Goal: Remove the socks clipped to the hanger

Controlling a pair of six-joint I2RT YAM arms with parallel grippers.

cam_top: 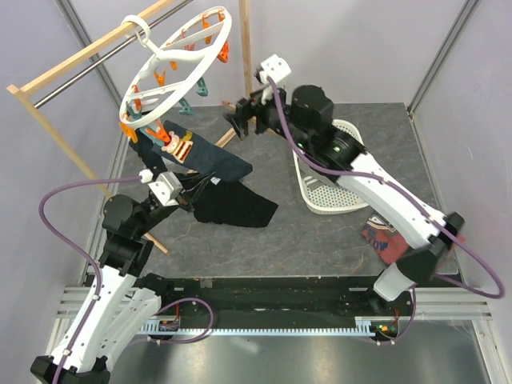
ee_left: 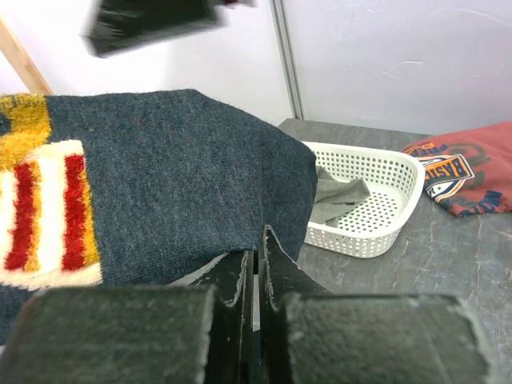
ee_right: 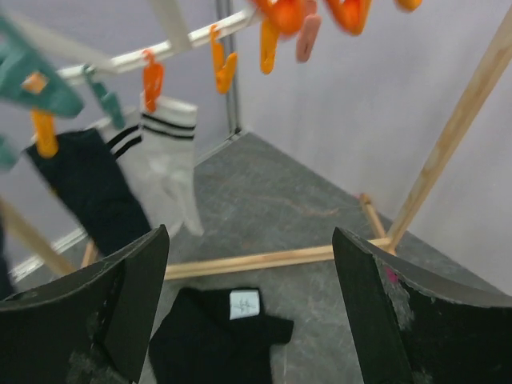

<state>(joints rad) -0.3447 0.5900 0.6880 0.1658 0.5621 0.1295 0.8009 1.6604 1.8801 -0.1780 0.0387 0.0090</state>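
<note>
Left end effector (ee_left: pixel 258 250) pinches navy sock (ee_left: pixel 176 184) stretched slantwise, cuff toward hanger (cam_top: pixel 227 32).

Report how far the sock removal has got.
Done: what looks like a grey sock lies in the basket. In hand: the left pincer is shut on the navy sock; the right pincer is open. Left: the striped sock and black sock hang from the hanger.

- What do the white plastic left arm (cam_top: pixel 104 308) and right arm (cam_top: pixel 392 200) look like?
- Black joints. A thin purple cable (cam_top: pixel 72 187) runs on each, up from the silver metal rail (cam_top: pixel 468 302).
- And the fingers (ee_right: pixel 400 320)?
- Black, flat, with rough edges.
</note>
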